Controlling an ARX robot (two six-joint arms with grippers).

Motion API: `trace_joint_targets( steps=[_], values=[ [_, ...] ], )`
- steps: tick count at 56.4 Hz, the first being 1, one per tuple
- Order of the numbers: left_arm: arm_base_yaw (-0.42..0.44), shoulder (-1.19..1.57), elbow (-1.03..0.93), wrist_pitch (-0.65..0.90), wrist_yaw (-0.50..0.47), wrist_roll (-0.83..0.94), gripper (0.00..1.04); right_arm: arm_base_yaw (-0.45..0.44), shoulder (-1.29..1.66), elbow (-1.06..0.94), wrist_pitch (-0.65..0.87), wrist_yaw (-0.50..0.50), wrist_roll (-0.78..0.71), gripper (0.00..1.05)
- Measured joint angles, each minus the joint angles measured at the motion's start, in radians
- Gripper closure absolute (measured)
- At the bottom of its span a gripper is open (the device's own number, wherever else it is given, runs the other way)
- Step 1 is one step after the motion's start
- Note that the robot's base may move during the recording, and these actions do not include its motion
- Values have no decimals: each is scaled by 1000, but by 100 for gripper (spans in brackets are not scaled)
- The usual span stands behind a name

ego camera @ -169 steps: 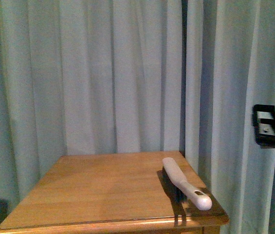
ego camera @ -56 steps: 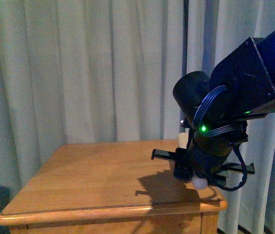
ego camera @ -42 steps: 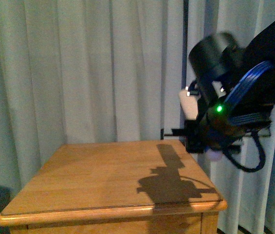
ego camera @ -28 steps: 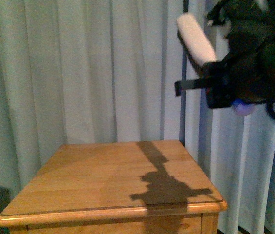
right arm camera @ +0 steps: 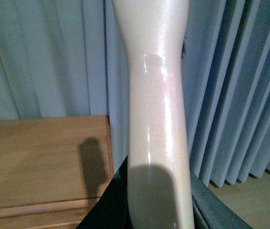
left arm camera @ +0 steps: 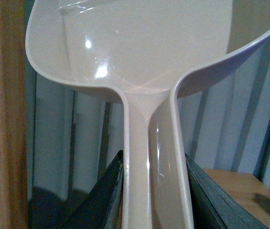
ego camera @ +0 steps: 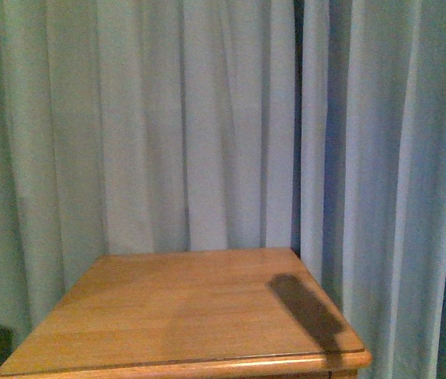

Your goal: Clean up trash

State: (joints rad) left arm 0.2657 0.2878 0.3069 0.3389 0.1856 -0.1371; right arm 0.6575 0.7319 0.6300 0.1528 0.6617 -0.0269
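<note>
Front view: pleated pale curtains (ego camera: 207,118) behind a smooth wooden table (ego camera: 175,316). The left gripper (left arm camera: 153,161) clamps a glossy white dustpan (left arm camera: 144,57) by its handle. The right gripper (right arm camera: 157,188), beside the table's edge, clamps a smooth cream brush handle (right arm camera: 156,95). Where the trash lies cannot be told.

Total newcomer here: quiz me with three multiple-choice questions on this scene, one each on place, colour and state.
1. The shadow on the table lies: A) near its right front corner B) at its left back corner C) dead centre.
2. The dustpan is: A) red B) cream C) black.
3. The right gripper is: A) open, empty B) shut on the brush C) out of sight.
Answers: 1A, the front view shows it there; 2B, a pale glossy scoop; 3B, its jaws flank the handle.
</note>
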Motion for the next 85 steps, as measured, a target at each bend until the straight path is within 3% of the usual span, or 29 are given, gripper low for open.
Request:
trace_joint_targets(
  steps=[85],
  values=[
    [3, 0, -3, -3, 1, -5, 76, 5, 6, -6, -3, 0, 11, 86]
  ],
)
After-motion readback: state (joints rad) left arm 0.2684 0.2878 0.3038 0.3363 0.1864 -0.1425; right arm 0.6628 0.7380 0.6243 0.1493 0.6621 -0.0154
